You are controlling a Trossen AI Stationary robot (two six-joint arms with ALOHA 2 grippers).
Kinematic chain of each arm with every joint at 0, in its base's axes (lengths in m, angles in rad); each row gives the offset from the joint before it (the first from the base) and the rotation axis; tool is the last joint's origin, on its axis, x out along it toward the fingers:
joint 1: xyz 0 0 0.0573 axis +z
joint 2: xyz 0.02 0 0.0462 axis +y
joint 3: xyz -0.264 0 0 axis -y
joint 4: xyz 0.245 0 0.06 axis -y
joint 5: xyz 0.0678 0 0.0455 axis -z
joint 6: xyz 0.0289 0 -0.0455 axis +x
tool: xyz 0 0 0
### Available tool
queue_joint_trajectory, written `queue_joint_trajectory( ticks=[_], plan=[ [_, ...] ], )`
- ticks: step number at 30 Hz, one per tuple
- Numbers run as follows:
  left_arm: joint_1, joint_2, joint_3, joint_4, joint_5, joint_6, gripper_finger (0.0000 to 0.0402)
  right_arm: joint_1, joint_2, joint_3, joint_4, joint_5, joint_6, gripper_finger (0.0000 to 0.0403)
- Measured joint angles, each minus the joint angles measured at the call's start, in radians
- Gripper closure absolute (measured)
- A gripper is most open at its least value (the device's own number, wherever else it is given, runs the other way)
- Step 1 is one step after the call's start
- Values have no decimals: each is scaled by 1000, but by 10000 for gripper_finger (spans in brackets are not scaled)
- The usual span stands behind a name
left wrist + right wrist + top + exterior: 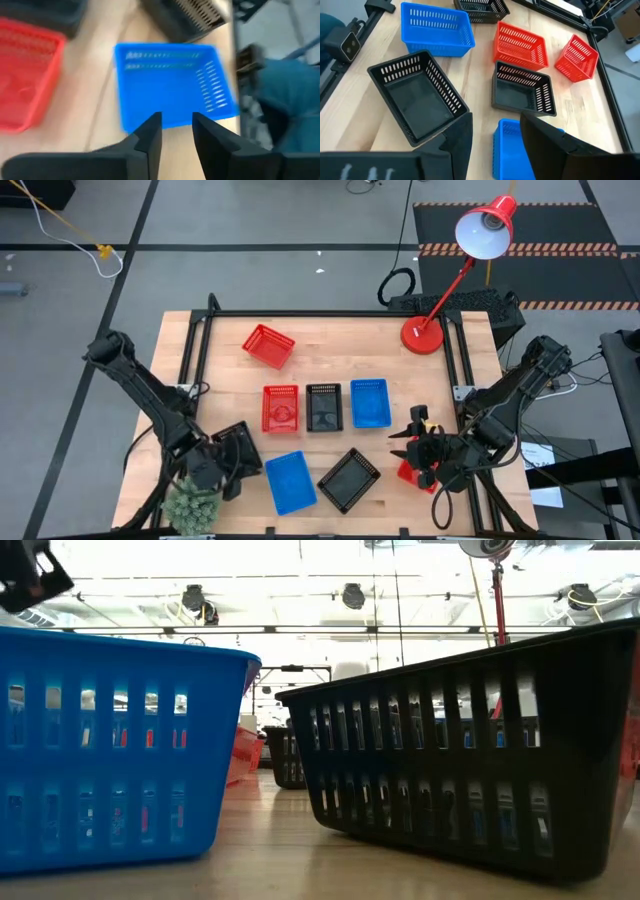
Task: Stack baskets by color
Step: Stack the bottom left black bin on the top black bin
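High view: the wooden bench (230,395) carries the baskets. At the centre a row of three lies side by side: a red basket (281,408), a black basket (324,406) at its 3 o'clock, then a blue basket (371,402). A second red basket (268,346) lies tilted toward 11 o'clock of that row, apart from it. Toward 6 o'clock of the row sit a loose blue basket (292,481) and, just beside it at 3 o'clock, a loose black basket (349,479), turned at an angle.

The left claw (243,464) is at 9 o'clock of the loose blue basket, close to its edge. In the left wrist view its fingers (150,137) stand slightly apart with a narrow gap, empty, just short of that basket's near wall. A green plant (192,504) sits at the bench corner near the left arm.

The right claw (412,445) hangs at 3 o'clock of the loose black basket, near the bench's right edge, with something red (410,472) beneath the arm. In the right wrist view its fingers (462,135) are part open, holding nothing.

A red lamp (486,227) stands on its round base (422,334) at about 1 o'clock of the row
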Motion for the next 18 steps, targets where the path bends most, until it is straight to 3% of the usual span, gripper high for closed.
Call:
queue_joint_trajectory(
  ticks=[5, 13, 18],
  plan=[
    [-13, 64, 67, -138, 18, -87, 289, 0, 0, 0, -1, -3, 7, 245],
    [8, 269, 458, -625, 16, -98, 289, 0, 0, 0, -1, -3, -79, 245],
    [12, 328, 535, -681, 49, -143, 288, 0, 0, 0, -2, -3, -131, 245]
  ],
)
